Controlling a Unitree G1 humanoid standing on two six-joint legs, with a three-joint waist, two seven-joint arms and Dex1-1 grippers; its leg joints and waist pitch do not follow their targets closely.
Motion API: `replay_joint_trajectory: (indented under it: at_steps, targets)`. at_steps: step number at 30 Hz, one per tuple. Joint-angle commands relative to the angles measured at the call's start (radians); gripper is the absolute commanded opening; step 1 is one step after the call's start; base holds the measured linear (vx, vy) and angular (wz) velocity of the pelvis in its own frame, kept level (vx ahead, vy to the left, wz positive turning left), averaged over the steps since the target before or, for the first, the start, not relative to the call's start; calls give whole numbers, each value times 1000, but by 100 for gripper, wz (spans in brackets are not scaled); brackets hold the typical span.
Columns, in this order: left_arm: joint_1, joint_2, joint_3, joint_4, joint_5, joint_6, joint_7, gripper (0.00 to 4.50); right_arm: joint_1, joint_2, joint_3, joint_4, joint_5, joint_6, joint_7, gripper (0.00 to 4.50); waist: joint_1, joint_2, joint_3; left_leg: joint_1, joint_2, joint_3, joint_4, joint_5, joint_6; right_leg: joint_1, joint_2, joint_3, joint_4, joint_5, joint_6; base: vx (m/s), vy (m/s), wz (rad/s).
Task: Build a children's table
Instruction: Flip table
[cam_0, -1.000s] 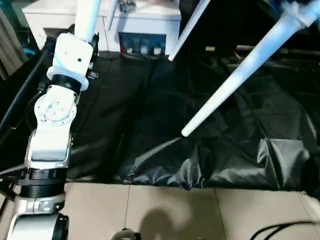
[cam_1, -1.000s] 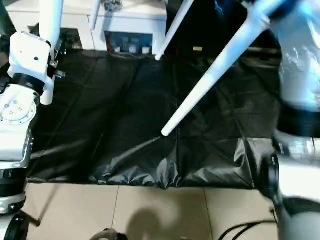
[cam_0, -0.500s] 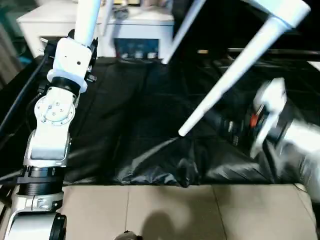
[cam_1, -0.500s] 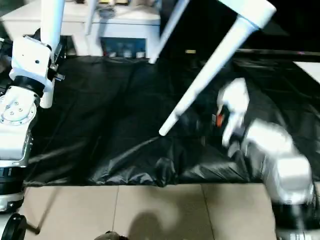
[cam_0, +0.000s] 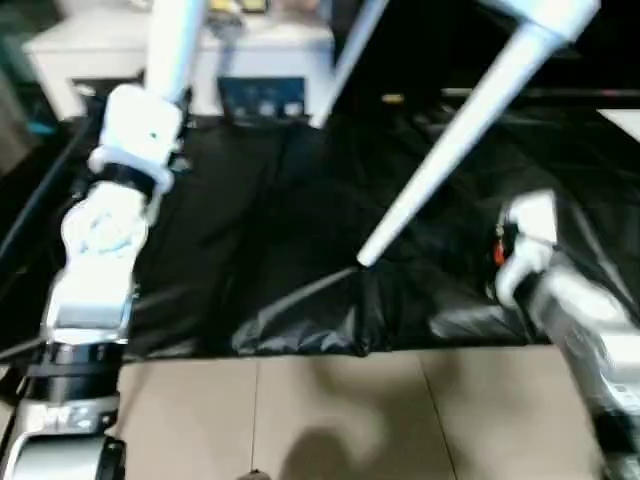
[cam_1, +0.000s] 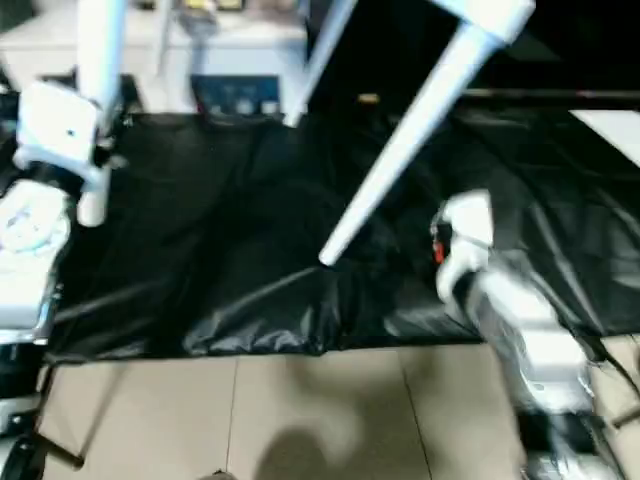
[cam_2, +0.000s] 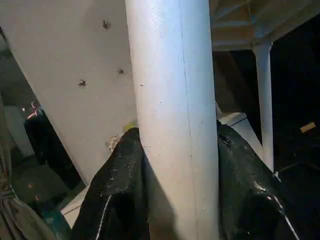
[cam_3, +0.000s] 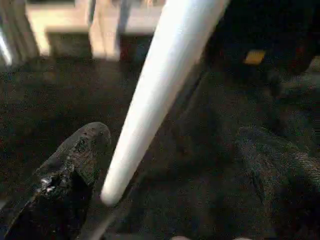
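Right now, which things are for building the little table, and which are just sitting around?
For the job:
- table top, held up in the air
- leg slanting down from the top
- leg gripped by the left end effector
- leg farther back

Just sitting around:
- black cloth
- white cabinet
- tiled floor

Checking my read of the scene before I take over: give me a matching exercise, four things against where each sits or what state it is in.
Things:
1. left gripper
2. right gripper
3. slanted white leg
4. black cloth

States:
a. draped over the big table, wrinkled at the front edge
b. fingers on both sides of a white leg
c. free tip hanging above the cloth
d. beside the slanted leg's tip, not around it

Pairs: 1-b, 2-d, 3-c, 4-a
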Motion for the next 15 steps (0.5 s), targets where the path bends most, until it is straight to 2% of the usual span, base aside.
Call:
replay_joint_trajectory:
  at_steps: [1,2,3,4,5,7,8,9,10,11,12,13,14,15]
  targets:
    - [54,24,-84,57,52,44,-75,166,-61,23,-15,108,-15,-91,-5,450,-11,8,-32,17,80,-35,-123,-436,-68,-5,-88,52,-102,-377,-153,0,0,0]
    - [54,28,-87,61,51,42,-76,166,-102,33,-12,175,-25,-136,1,450,-9,9,-33,10,81,-35,-125,-412,-61,1,-89,51,-103,-392,-152,0,0,0]
    - [54,28,-87,61,51,42,-76,166,-102,33,-12,175,-25,-136,1,450,-10,8,-35,8,82,-34,-125,-399,-60,0,-89,50,-101,-385,-156,0,0,0]
    - [53,30,-88,67,51,39,-77,166,-148,46,-11,249,-32,-176,9,450,-7,11,-38,9,84,-31,-126,-370,-52,0,-87,51,-99,-346,-164,0,0,0]
    - [53,30,-89,69,51,38,-77,166,-161,49,-11,270,-32,-184,12,450,-7,9,-39,10,84,-27,-125,-347,-46,-1,-84,52,-100,-316,-170,0,0,0]
    - [50,33,-90,79,52,34,-78,166,-251,63,-3,420,-56,-256,35,450,-3,9,-44,1,83,-19,-125,-270,-19,9,-84,47,-91,-246,-205,0,0,0]
    - [48,34,-90,86,51,33,-78,166,-313,70,-1,529,-74,-291,41,450,-3,9,-47,1,84,-16,-123,-251,-14,8,-85,47,-88,-231,-214,0,0,0]
    - [49,35,-91,85,50,33,-78,166,-333,71,0,567,-82,-306,38,450,-2,8,-48,-2,85,-11,-123,-226,0,11,-84,43,-85,-203,-233,0,0,0]
    - [49,36,-92,86,50,33,-78,166,-353,70,3,606,-93,-322,33,450,6,13,-49,2,89,-1,-123,-215,9,8,-82,42,-85,-186,-237,0,0,0]
    - [50,37,-92,88,49,32,-78,166,-375,72,2,648,-96,-342,44,450,5,12,-50,3,88,3,-124,-207,15,7,-78,42,-84,-168,-238,0,0,0]
    - [56,42,-93,86,47,31,-80,166,-432,77,0,746,-99,-376,73,450,10,8,-55,3,91,8,-124,-179,26,10,-75,41,-77,-111,-246,52,-11,1]
    - [60,44,-93,85,46,30,-81,166,-457,80,-2,785,-99,-390,93,450,11,10,-60,-2,91,10,-122,-141,39,15,-75,39,-68,-43,-264,0,0,0]
    - [63,46,-93,82,45,30,-82,166,-468,81,-3,802,-98,-397,103,450,12,12,-60,-2,91,12,-121,-131,46,13,-75,39,-66,-17,-271,0,0,0]
    - [67,47,-92,80,43,31,-83,166,-478,83,-5,816,-95,-401,121,450,15,9,-57,-1,94,15,-122,-119,63,10,-72,38,-65,14,-277,0,0,0]
